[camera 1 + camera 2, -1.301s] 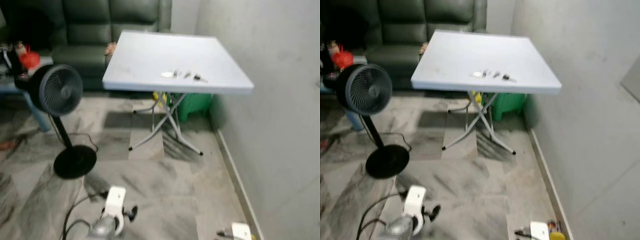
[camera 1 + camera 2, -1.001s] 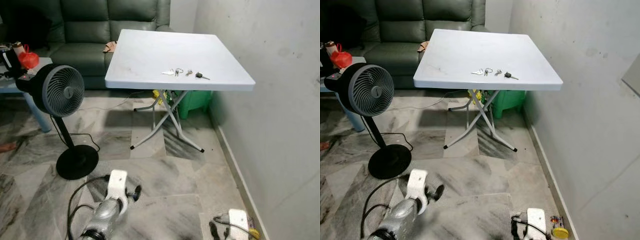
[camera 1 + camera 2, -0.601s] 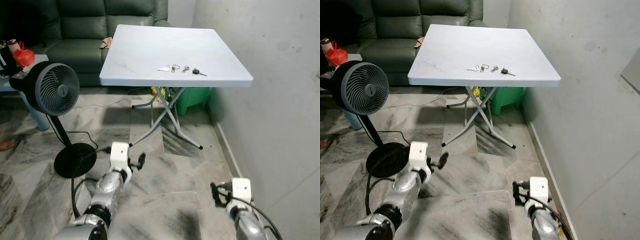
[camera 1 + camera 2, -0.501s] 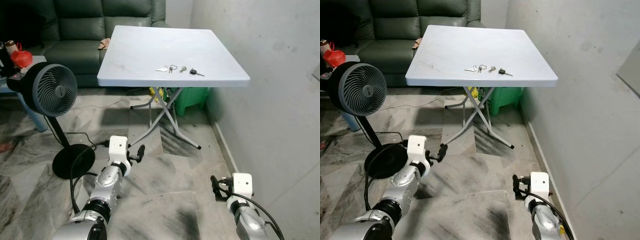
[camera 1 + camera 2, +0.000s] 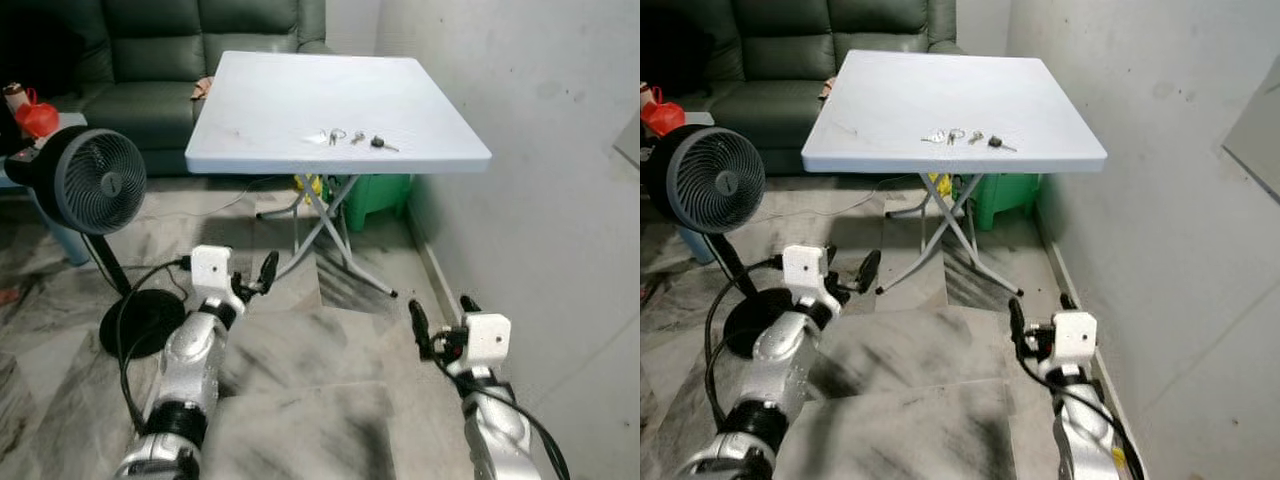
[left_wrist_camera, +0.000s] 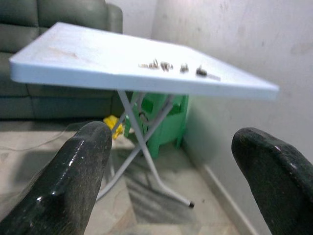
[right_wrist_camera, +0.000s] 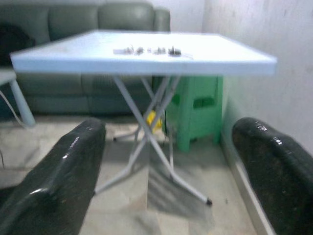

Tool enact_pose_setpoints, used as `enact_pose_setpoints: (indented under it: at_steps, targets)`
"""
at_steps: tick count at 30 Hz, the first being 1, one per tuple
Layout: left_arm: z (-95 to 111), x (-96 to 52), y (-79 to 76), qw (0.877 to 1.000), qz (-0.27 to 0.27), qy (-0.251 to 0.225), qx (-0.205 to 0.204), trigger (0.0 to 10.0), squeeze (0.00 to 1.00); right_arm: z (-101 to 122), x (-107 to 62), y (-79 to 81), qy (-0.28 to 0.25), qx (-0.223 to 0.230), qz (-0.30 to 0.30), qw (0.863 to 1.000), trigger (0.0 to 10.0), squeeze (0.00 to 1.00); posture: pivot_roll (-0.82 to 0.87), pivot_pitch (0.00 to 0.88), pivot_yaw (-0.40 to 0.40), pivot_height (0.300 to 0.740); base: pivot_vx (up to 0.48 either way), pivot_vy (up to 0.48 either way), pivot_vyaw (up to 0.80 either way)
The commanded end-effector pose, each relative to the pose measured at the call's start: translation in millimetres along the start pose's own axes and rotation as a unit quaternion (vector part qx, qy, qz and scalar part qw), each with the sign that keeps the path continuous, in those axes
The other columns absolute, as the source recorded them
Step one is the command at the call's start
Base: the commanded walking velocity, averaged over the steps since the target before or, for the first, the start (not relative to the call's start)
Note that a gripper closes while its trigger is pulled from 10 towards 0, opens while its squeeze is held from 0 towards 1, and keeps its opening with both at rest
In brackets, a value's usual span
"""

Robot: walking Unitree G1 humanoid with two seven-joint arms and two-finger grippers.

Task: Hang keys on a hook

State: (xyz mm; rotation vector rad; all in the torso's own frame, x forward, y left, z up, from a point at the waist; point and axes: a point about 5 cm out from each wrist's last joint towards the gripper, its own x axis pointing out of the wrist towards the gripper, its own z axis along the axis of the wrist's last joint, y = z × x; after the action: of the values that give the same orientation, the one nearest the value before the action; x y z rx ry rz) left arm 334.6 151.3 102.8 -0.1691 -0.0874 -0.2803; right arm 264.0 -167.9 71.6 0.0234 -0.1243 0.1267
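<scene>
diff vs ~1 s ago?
Both arms have come up in front of the robot: left gripper and right gripper, both open and empty, now point toward the table. Nothing grasped. The keys still lie on the tabletop.

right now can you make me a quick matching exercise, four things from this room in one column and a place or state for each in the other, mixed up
Things:
1. keys
2. standing fan
3. green stool
4. left hand

Places or states:
A. under the white folding table, by the wall
B. open, held at about table height, short of the table
C. lying in a row on the tabletop near its front edge
D. on the floor to the robot's left of the table

Pairs: 1-C, 2-D, 3-A, 4-B
</scene>
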Motion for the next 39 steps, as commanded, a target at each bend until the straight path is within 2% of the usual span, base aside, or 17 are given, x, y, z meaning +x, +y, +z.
enact_pose_setpoints:
  at_steps: [1,3,6,8,9,11,12,16,17,23,30,33,39]
  targets:
    - [10.7,1.6,0.3,1.0,-0.007,-0.013,-0.007,10.0,0.0,15.4,4.3,4.9,-0.023,-0.001,0.01,1.0,10.0,0.0,-0.13,0.007,-0.018,0.74,0.0,0.0,0.0]
    - [21.5,3.8,-1.5,1.0,-0.011,-0.024,-0.004,10.0,0.0,30.4,8.3,6.6,-0.043,-0.006,0.001,0.999,10.0,0.0,-0.13,0.007,-0.018,0.74,0.0,0.0,0.0]
    - [31.1,6.7,-1.8,0.999,-0.003,-0.029,-0.038,10.0,0.0,40.5,11.3,4.7,-0.044,0.011,-0.017,0.999,10.0,0.0,-0.13,0.009,-0.016,0.74,0.0,0.0,0.0]
    - [29.4,5.7,-1.4,0.999,-0.005,-0.028,-0.03,10.0,0.0,36.3,9.9,4.6,-0.035,0.011,0.0,0.999,10.0,0.0,-0.13,0.008,-0.015,0.74,0.0,0.0,0.0]
    - [21.3,3.1,1.3,1.0,0.0,-0.016,-0.027,10.0,0.0,25.3,6.1,1.5,-0.018,0.0,0.009,1.0,10.0,0.0,-0.13,0.008,-0.015,0.74,0.0,0.0,0.0]
    - [14.6,-1.5,3.1,1.0,0.002,0.001,-0.022,10.0,0.0,18.2,0.5,-2.5,-0.002,0.0,-0.006,1.0,10.0,0.0,-0.13,0.008,-0.015,0.74,0.0,0.0,0.0]
    - [13.4,-3.6,0.9,0.999,-0.014,0.004,-0.033,10.0,0.0,16.8,-1.7,-4.2,0.004,-0.005,-0.016,1.0,10.0,0.0,-0.13,0.008,-0.015,0.74,0.0,0.0,0.0]
    - [12.0,-4.9,-2.4,0.999,-0.017,0.014,-0.04,10.0,0.0,22.9,-1.8,0.8,0.005,-0.012,-0.006,1.0,10.0,0.0,-0.13,0.01,-0.02,0.74,0.0,0.0,0.0]
    - [12.8,-4.7,-2.6,0.999,-0.014,0.016,-0.025,10.0,0.0,25.7,-0.9,2.7,0.004,-0.013,-0.005,1.0,10.0,0.0,-0.13,0.01,-0.02,0.74,0.0,0.0,0.0]
    - [17.1,2.0,-1.6,1.0,-0.018,0.022,-0.014,10.0,0.0,29.1,6.1,3.4,0.002,-0.021,-0.001,1.0,10.0,0.0,-0.11,0.005,-0.024,0.74,0.0,0.0,0.0]
    - [25.2,5.5,1.8,1.0,-0.009,0.005,-0.001,10.0,0.0,29.9,9.1,-2.9,0.007,-0.032,-0.014,0.999,10.0,0.0,-0.11,0.003,-0.03,0.74,0.04,0.0,0.0]
    - [25.0,6.8,-0.1,1.0,-0.008,0.008,-0.012,10.0,0.0,30.2,9.2,-4.2,0.01,-0.031,-0.014,0.999,10.0,0.0,-0.11,0.003,-0.03,0.74,0.28,0.0,0.0]
    - [23.3,10.1,-6.2,1.0,-0.016,0.01,-0.004,10.0,0.0,30.7,11.1,-5.1,0.01,-0.033,-0.013,0.999,10.0,0.0,-0.11,0.002,-0.032,0.74,0.282,0.0,0.0]
